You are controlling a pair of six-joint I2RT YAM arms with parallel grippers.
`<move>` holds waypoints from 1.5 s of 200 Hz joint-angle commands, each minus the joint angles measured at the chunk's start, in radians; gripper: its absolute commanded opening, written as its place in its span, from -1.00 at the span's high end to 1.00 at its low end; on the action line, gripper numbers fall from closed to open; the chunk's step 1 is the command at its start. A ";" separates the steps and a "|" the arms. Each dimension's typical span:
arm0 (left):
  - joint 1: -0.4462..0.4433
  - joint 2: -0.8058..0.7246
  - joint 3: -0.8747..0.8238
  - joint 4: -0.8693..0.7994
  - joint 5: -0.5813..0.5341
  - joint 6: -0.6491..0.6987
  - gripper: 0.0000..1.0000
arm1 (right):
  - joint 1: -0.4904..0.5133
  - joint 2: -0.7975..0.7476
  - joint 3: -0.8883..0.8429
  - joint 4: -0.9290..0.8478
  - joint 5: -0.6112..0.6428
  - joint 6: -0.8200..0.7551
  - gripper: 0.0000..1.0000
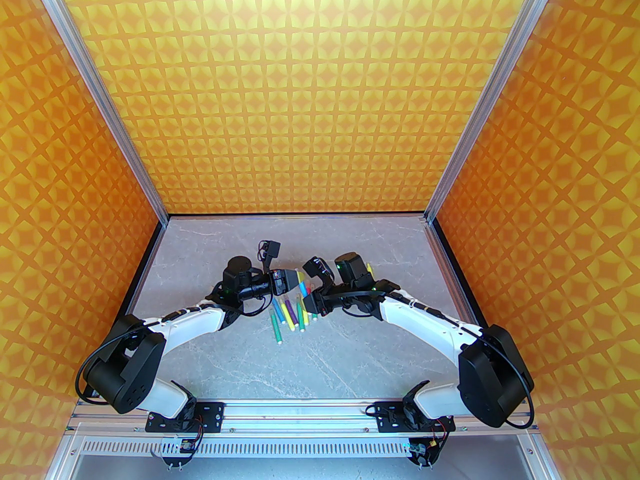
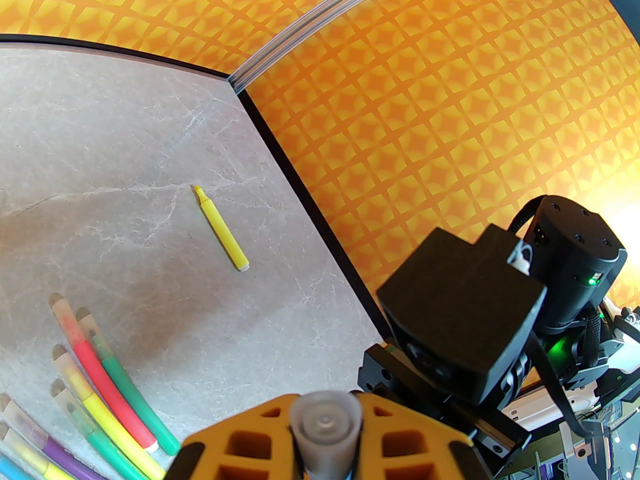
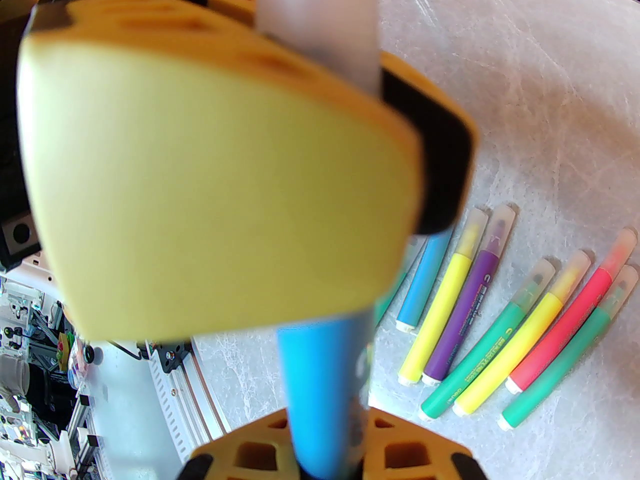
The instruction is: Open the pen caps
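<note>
Blue pen (image 3: 325,368), barrel pinched tight by right gripper (image 3: 327,455), cap (image 3: 320,23) by left gripper (image 2: 326,418); hazard: crooked pull may let smooth cap slip free.

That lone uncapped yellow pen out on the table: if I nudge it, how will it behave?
The yellow pen looks round and smooth, so a sideways nudge would probably roll it across the flat table. It seems slim, stiff plastic, likely light and unlikely to bend. Its bare tip may mark the surface if dragged.
</note>
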 commanded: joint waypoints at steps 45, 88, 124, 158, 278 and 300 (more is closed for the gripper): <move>0.032 -0.010 0.055 -0.029 0.008 0.015 1.00 | -0.005 -0.090 -0.122 -0.015 -0.050 -0.015 1.00; 0.065 -0.028 0.102 -0.077 0.004 0.030 1.00 | -0.005 -0.094 -0.156 0.026 -0.063 0.009 1.00; 0.110 -0.046 0.130 -0.110 -0.005 0.028 1.00 | -0.005 -0.094 -0.165 0.036 -0.071 0.005 1.00; 0.138 -0.053 0.152 -0.136 -0.005 0.030 1.00 | -0.005 -0.089 -0.165 0.039 -0.061 0.004 1.00; 0.235 -0.177 0.258 -1.103 -0.540 0.436 1.00 | -0.021 0.065 0.095 -0.254 0.647 -0.016 1.00; 0.246 -0.158 0.272 -1.160 -0.590 0.448 1.00 | -0.028 0.126 0.136 -0.274 0.694 -0.043 1.00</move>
